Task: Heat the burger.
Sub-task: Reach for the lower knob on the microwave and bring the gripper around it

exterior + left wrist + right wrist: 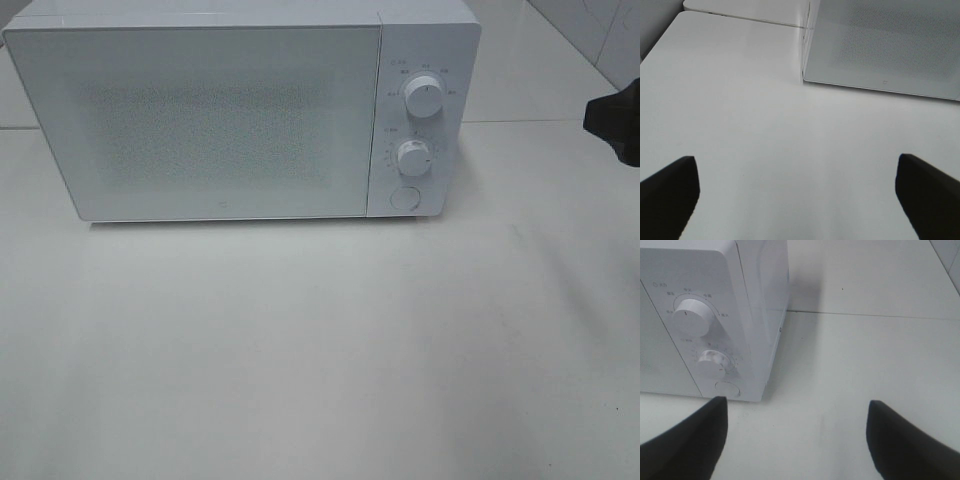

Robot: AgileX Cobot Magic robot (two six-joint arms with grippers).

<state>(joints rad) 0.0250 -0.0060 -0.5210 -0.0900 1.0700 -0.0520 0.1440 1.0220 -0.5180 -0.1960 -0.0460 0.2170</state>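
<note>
Hovering left pincer (796, 164): two dark fingers (670, 197) spread wide apart, nothing between them, over a smooth white counter (740, 125).
Right pincer (796, 407): dark fingers (910, 445) likewise apart, clamped on nothing, over bare counter.
Place of left pincer: out in front of the door-side front corner of a white box-shaped microwave oven (880, 45), apart from it, with the counter's left edge off to its side.
Place of right pincer: near the dial-side front corner of the microwave oven, not touching it.
Right arm: a dark part (615, 125) shows at the right edge of the high view.
Counter seam: a thin line (530, 122) crosses the counter toward its back edge and meets the oven's side.
Microwave oven: stands toward the back of the counter, left of its middle, across the seam.
Door: pale frosted panel (200, 120) with a speckled patch, shut flush; the inside cannot be made out through it.
Controls: upper white round knob (425, 97), lower white round knob (412, 157), and a round white button (403, 197) below them, all on the right-hand panel.
Burger: seen in no view; where it lies cannot be told.
</note>
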